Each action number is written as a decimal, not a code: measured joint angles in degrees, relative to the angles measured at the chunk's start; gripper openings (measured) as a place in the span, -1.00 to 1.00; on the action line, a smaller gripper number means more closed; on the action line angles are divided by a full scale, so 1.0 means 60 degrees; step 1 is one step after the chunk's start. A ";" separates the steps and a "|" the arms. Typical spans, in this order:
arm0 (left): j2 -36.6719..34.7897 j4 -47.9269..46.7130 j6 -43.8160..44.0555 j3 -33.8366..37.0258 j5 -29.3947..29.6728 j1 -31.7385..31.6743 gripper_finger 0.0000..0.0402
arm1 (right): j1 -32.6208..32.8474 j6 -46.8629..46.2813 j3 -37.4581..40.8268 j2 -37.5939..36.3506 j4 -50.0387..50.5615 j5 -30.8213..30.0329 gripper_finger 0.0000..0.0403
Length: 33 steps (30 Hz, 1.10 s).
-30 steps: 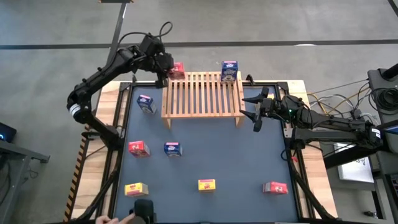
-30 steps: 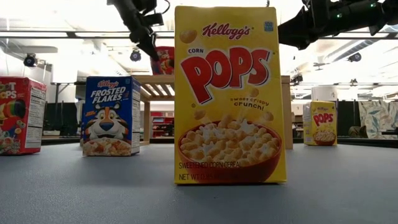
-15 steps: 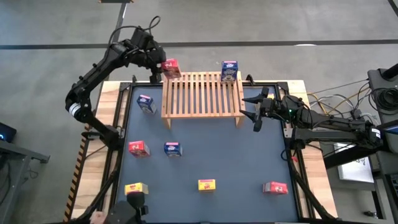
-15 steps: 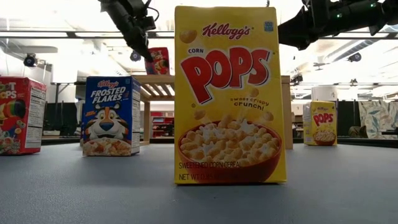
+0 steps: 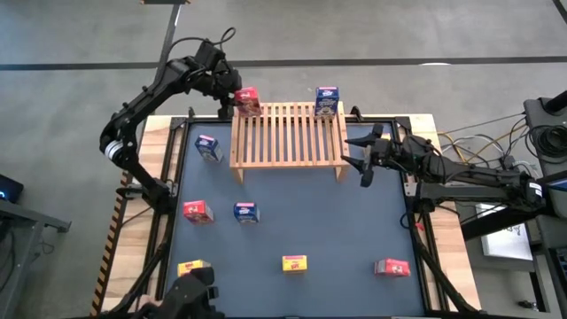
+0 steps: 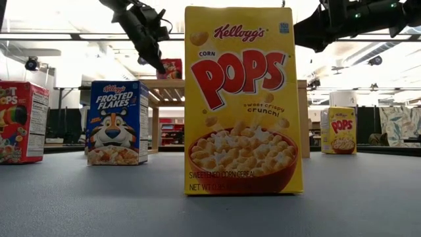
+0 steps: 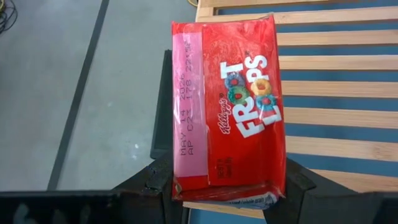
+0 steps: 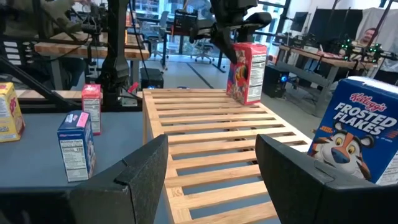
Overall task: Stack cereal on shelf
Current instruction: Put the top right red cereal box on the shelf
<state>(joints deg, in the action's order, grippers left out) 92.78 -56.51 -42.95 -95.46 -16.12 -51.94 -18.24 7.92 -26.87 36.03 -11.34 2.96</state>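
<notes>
Only wrist: gripper (image 7: pixel 227 186) round Froot Loops box (image 7: pixel 227 106).

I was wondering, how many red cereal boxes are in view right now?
3. One Froot Loops box is held by the left gripper at the rack's far left corner; one stands on the mat's left side; one sits near the front right. None seems hidden.

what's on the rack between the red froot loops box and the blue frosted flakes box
Nothing: in the high view only bare slats of the wooden rack separate the red box, held by the left gripper, from the blue box.
</notes>
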 joint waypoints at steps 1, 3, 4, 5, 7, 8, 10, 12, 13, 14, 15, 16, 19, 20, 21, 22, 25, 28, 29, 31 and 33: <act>0.0007 -0.0001 0.0025 0.0000 -0.0002 -0.0007 -0.27 | 0.0000 -0.0004 0.0000 0.0045 -0.0014 0.0000 0.16; 0.0012 -0.0056 0.0057 -0.0044 0.0012 -0.0004 -0.26 | 0.0000 0.0000 0.0000 0.0150 -0.0016 -0.0002 0.16; 0.0025 -0.0135 0.0090 -0.0110 0.0030 -0.0004 -0.24 | 0.0000 0.0002 0.0000 0.0214 -0.0021 -0.0005 0.16; 0.0035 -0.0233 0.0148 -0.0190 0.0062 -0.0004 -0.22 | -0.0004 0.0005 0.0000 0.0282 -0.0033 -0.0007 0.16; 0.0060 -0.0374 0.0266 -0.0383 0.0129 -0.0004 -0.15 | -0.0004 0.0003 0.0000 0.0447 -0.0184 -0.0007 0.16; 0.0064 -0.0440 0.0278 -0.0511 0.0136 -0.0004 -0.10 | -0.0004 0.0000 0.0000 0.0522 -0.0243 -0.0007 0.16; 0.0057 -0.0581 0.0290 -0.0748 0.0132 -0.0004 -0.01 | -0.0004 0.0007 0.0000 0.0664 -0.0341 -0.0007 0.16; 0.0050 -0.0732 0.0309 -0.0902 0.0130 -0.0004 0.09 | -0.0004 0.0004 0.0000 0.0797 -0.0430 -0.0011 0.16; 0.0050 -0.0793 0.0317 -0.0943 0.0112 -0.0004 0.14 | -0.0004 0.0005 0.0000 0.0851 -0.0467 -0.0011 0.16; 0.0050 -0.0831 0.0337 -0.0962 0.0048 -0.0004 0.18 | -0.0004 0.0017 0.0000 0.0903 -0.0520 -0.0011 0.16; 0.0050 -0.0834 0.0348 -0.0965 -0.0037 -0.0004 0.22 | -0.0004 0.0022 0.0000 0.0934 -0.0582 -0.0011 0.16; 0.0050 -0.0831 0.0348 -0.0962 -0.0130 -0.0004 0.24 | -0.0004 0.0018 0.0000 0.0972 -0.0644 -0.0011 0.16; 0.0094 -0.0854 0.0350 -0.0887 -0.0176 -0.0004 0.28 | -0.0004 0.0024 -0.0004 0.1017 -0.0736 -0.0010 0.16; 0.0141 -0.0869 0.0348 -0.0885 -0.0178 -0.0004 0.28 | -0.0004 0.0022 -0.0004 0.1017 -0.0748 -0.0009 0.16; 0.0190 -0.0921 0.0340 -0.0885 -0.0170 -0.0004 0.27 | -0.0004 0.0016 -0.0004 0.1014 -0.0746 -0.0010 0.16; 0.0236 -0.0941 0.0314 -0.0878 -0.0166 -0.0004 0.26 | -0.0004 -0.0002 -0.0004 0.1010 -0.0742 -0.0009 0.16; 0.0377 -0.0908 0.0182 -0.0874 -0.0167 -0.0004 0.21 | -0.0004 -0.0062 -0.0004 0.1010 -0.0739 -0.0007 0.16; 0.0578 -0.0890 -0.0028 -0.0874 -0.0163 -0.0004 0.13 | -0.0004 -0.0062 -0.0004 0.1014 -0.0735 -0.0007 0.16; 0.0631 -0.0841 -0.0089 -0.0874 -0.0185 -0.0004 0.10 | -0.0004 -0.0062 -0.0004 0.1014 -0.0739 -0.0007 0.16; 0.0704 -0.0737 -0.0187 -0.0874 -0.0244 0.0007 0.04 | -0.0004 -0.0058 -0.0004 0.1014 -0.0738 -0.0007 0.16; 0.0756 -0.0714 -0.0260 -0.0891 -0.0405 0.0011 -0.02 | -0.0004 -0.0034 -0.0004 0.1010 -0.0737 -0.0007 0.16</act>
<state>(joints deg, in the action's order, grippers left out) 97.31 -60.80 -44.51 -100.81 -18.56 -51.88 -18.26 7.72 -26.89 42.09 -15.76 2.92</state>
